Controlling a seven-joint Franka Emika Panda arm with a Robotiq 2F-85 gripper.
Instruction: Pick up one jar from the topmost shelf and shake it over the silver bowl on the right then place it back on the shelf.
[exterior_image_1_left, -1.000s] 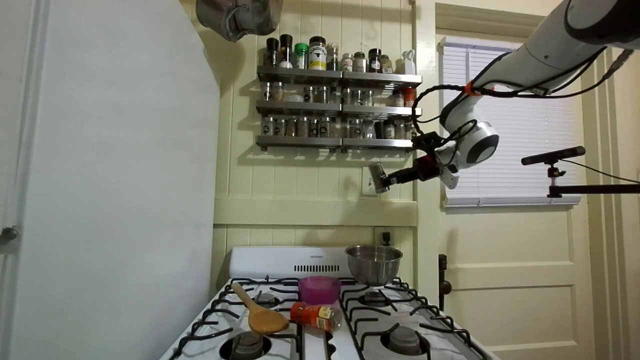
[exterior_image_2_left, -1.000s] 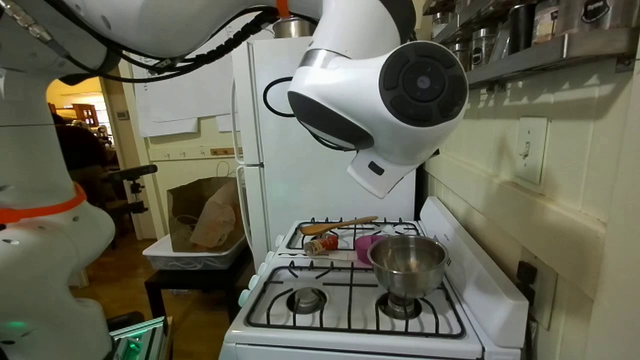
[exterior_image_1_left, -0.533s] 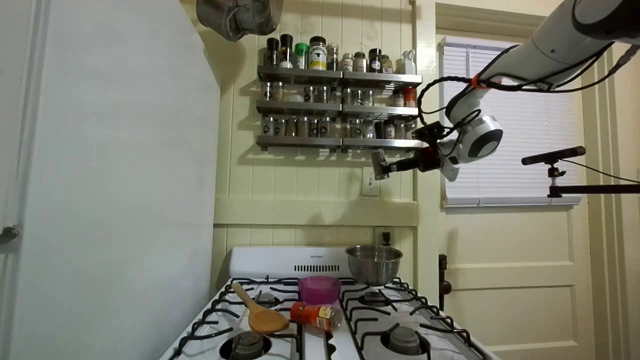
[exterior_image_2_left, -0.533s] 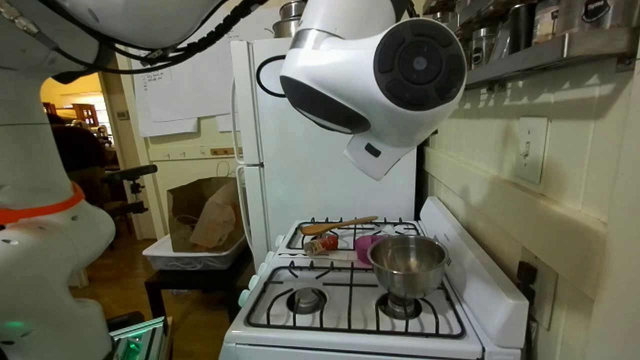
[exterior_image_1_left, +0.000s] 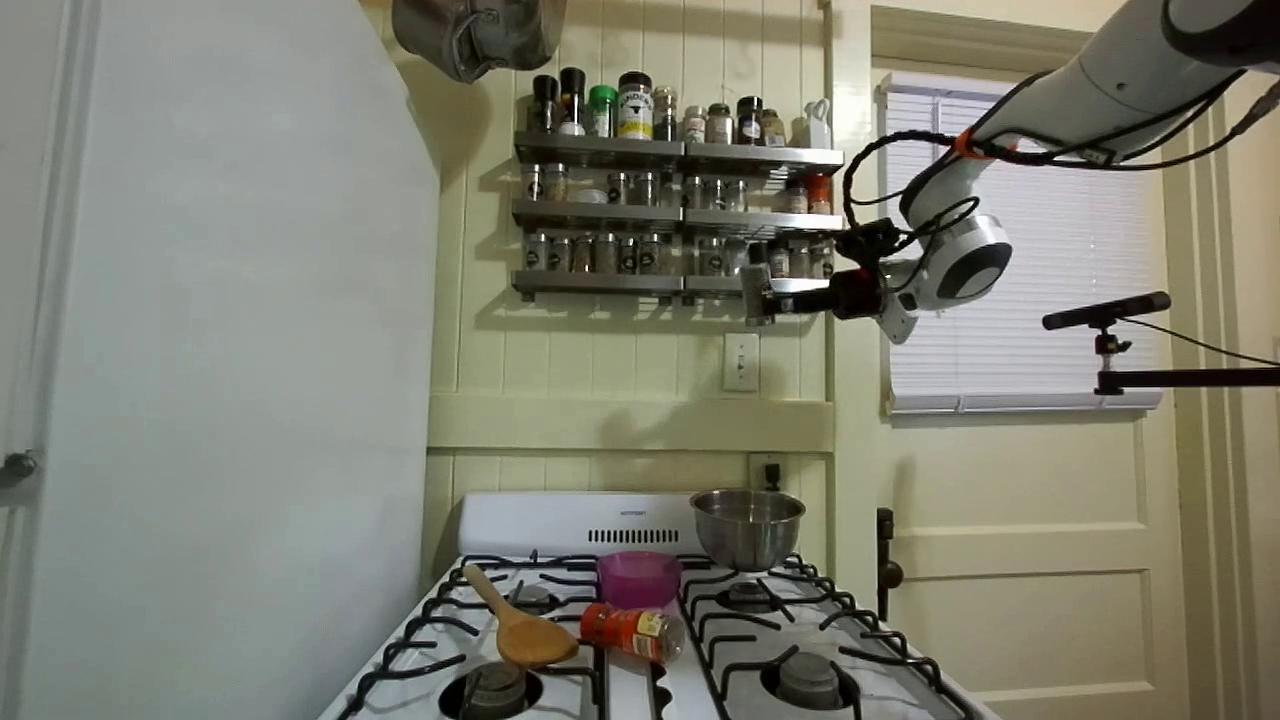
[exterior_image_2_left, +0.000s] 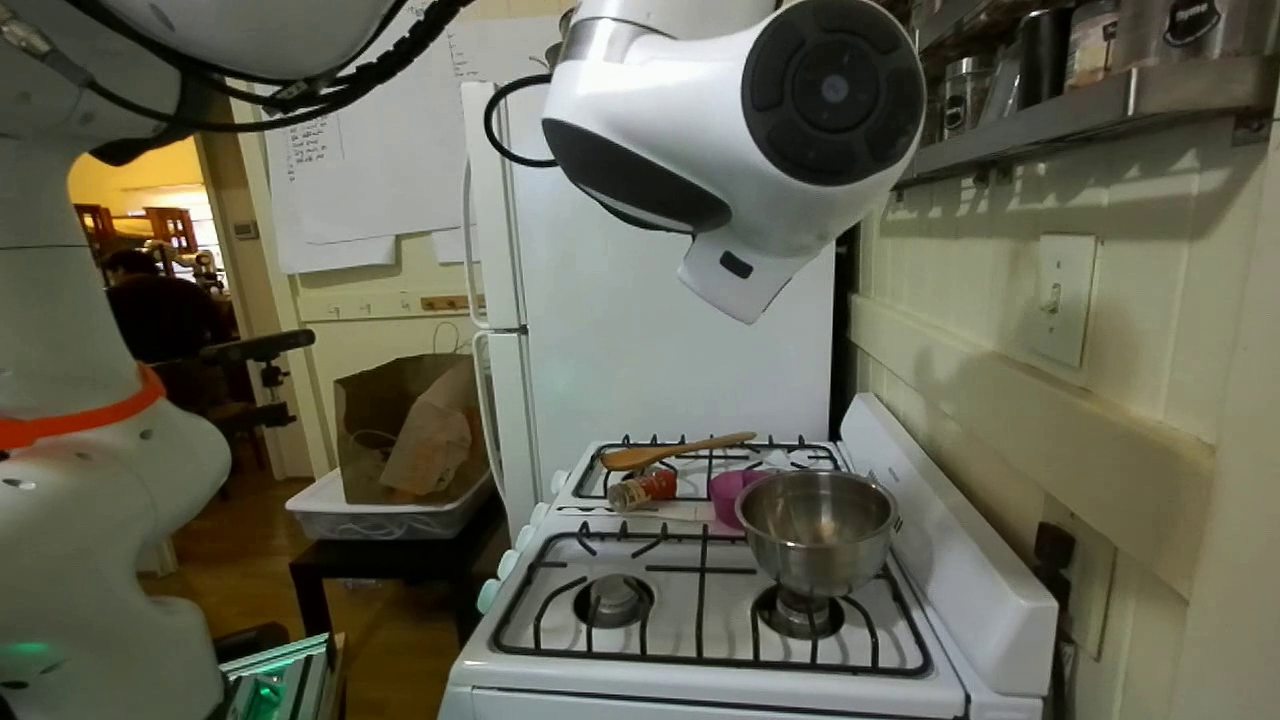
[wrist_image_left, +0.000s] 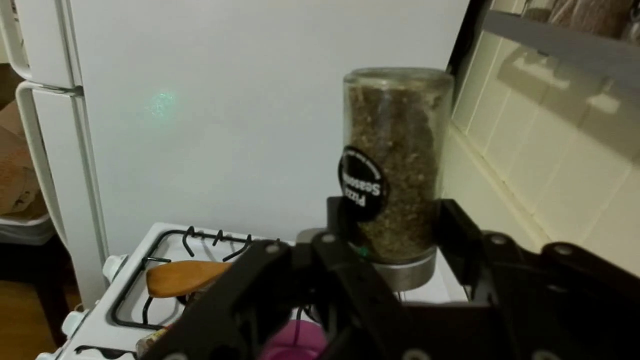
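My gripper (exterior_image_1_left: 785, 300) is shut on a clear glass jar (exterior_image_1_left: 756, 292) of brown-green seasoning. In the wrist view the jar (wrist_image_left: 405, 150) stands upside down between the fingertips (wrist_image_left: 387, 220), its silver lid at the bottom and its black "Pizza" label inverted. The jar is in the air in front of the lowest rack tier, well above the silver bowl (exterior_image_1_left: 748, 535). The bowl sits on the back right burner and also shows in an exterior view (exterior_image_2_left: 815, 555); there, the jar and gripper are hidden behind the arm. The topmost shelf (exterior_image_1_left: 600, 152) holds several jars and bottles.
Lower tiers (exterior_image_1_left: 600, 283) full of jars jut from the wall just behind and above my gripper. On the stove lie a wooden spoon (exterior_image_1_left: 533, 642), a red-capped jar (exterior_image_1_left: 630, 632) and a pink container (exterior_image_1_left: 640, 580). A white refrigerator (exterior_image_2_left: 680, 350) stands beside the stove.
My gripper and the held jar have risen from below the rack to the height of its lowest tier. The jar has gone from tilted to nearly vertical. The bowl has not moved.
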